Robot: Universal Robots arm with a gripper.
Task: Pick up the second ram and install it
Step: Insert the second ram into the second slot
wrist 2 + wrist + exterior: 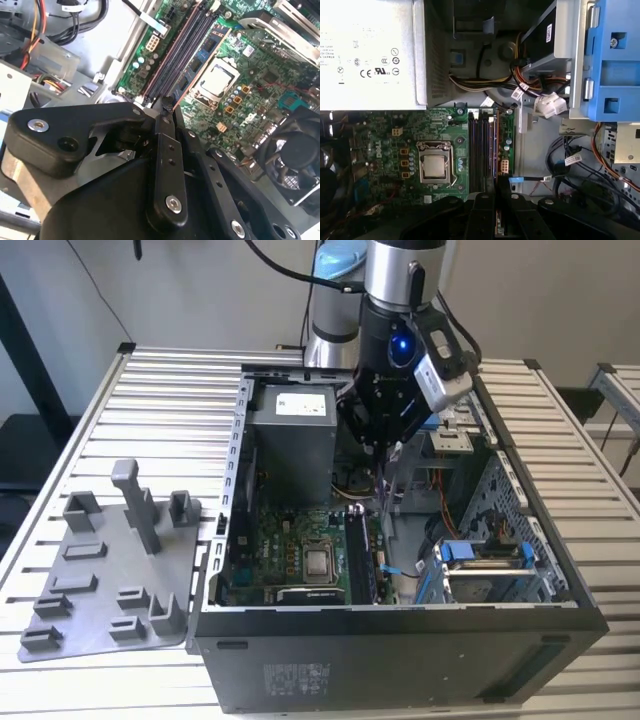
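Gripper: clenched on a thin edge-on strip, judged the second ram. Memory slots are seen just beneath, long axes aligned.

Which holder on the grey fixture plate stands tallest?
The narrow upright post on the fixture plate, at the exterior view's left of the computer case. It rises well above the other holders, which are short brackets and low blocks.
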